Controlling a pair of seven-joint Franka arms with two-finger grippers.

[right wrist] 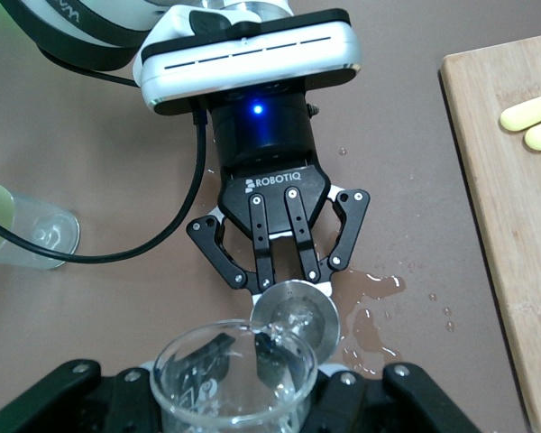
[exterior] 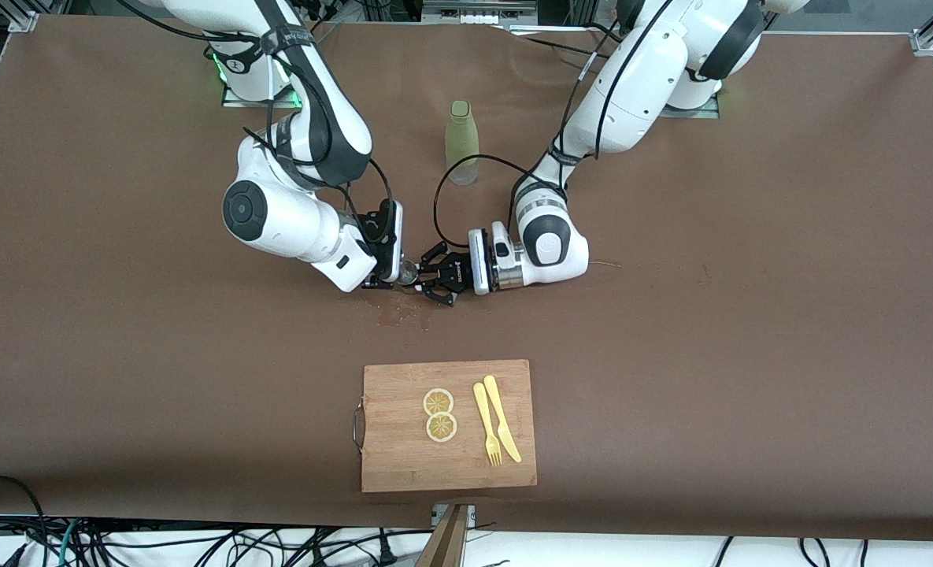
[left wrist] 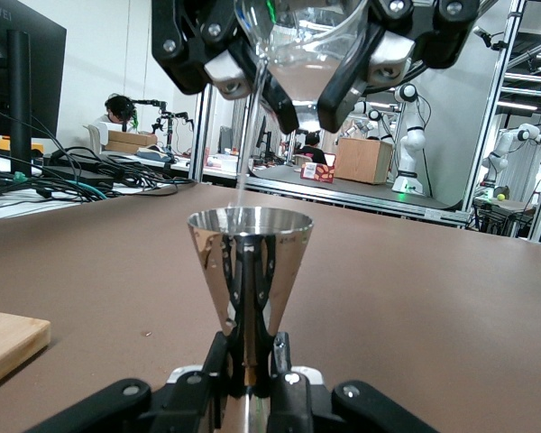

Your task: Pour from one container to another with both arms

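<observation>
Pour underway. Right gripper [left wrist: 288, 68] clamps clear glass cup [right wrist: 233, 379], tilted over shiny metal cone jigger [left wrist: 249, 262] clamped in left gripper [right wrist: 279, 262] low over mid-tabletop [exterior: 749, 315]. Thin stream entering jigger; spilled puddle [right wrist: 370, 311] beneath. Left: finish, set down.

You are working in a robotics lab, not a kitchen. Your two white arms [exterior: 301, 197] are bolted at the edge of a big table [exterior: 749, 315] covered in plain brown sheeting and framed by aluminium rails [exterior: 931, 31], with loose cables [exterior: 198, 543] trailing below its front edge. In the left wrist view you can see more benches, another white robot arm [left wrist: 413, 144] on a stand, a dark monitor [left wrist: 18, 81], cardboard boxes [left wrist: 362, 161], tangled wiring and a seated person wearing headphones [left wrist: 119, 110].
</observation>
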